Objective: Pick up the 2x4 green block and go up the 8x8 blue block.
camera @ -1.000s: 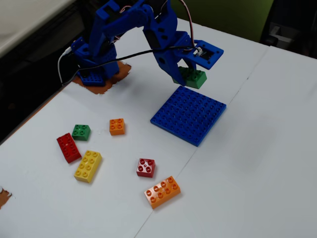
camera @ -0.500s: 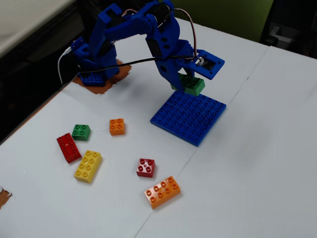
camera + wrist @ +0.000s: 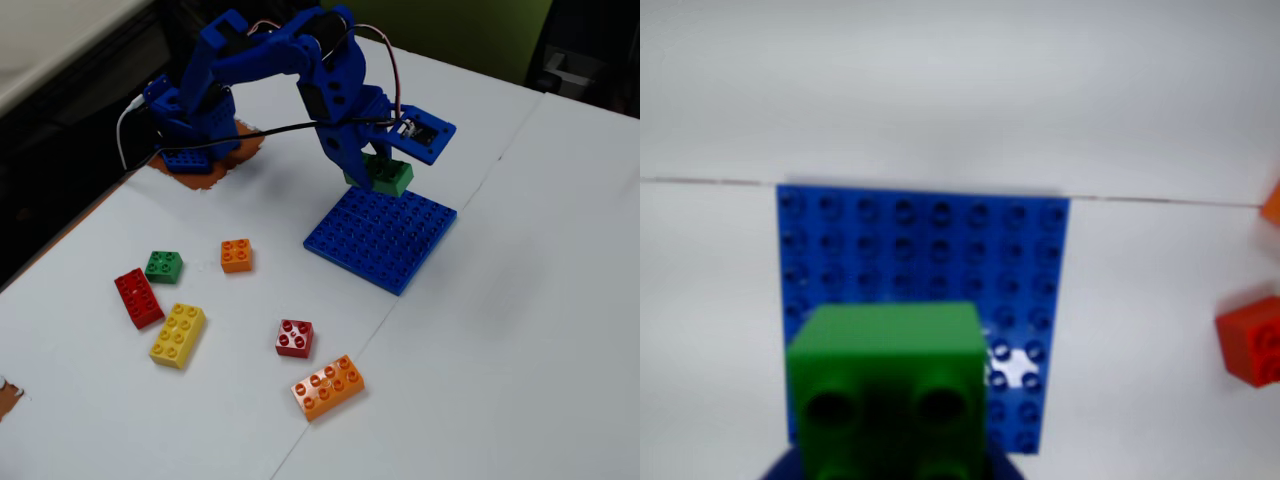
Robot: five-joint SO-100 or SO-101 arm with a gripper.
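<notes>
The oblong green plastic studded brick (image 3: 385,176) hangs pinched in the blue printed two-finger tool (image 3: 375,172), just above the far edge of the large flat square blue plastic studded baseplate (image 3: 385,235); whether it touches the plate cannot be told from the fixed view. The arm covers most of the brick there, so its stud count is hidden. In the wrist view the green brick (image 3: 890,385) fills the lower middle, blurred and cut off at the bottom edge, showing a smooth flat face and round hollow studs on its top. It covers the near rows of the baseplate (image 3: 930,250), whose glossy studs run in even rows, with a bright glare spot beside the brick. The tool's fingers themselves are barely visible in that view, only a dark blue sliver at the bottom.

On the matte white worktop (image 3: 520,330) lie loose plastic bricks: a small square green one (image 3: 163,266), a red oblong (image 3: 138,297), a yellow oblong (image 3: 178,335), a small orange square (image 3: 236,255), a small red square (image 3: 294,338) and an orange oblong (image 3: 327,386). At the right edge of the wrist view a red brick (image 3: 1252,340) is cut off.
</notes>
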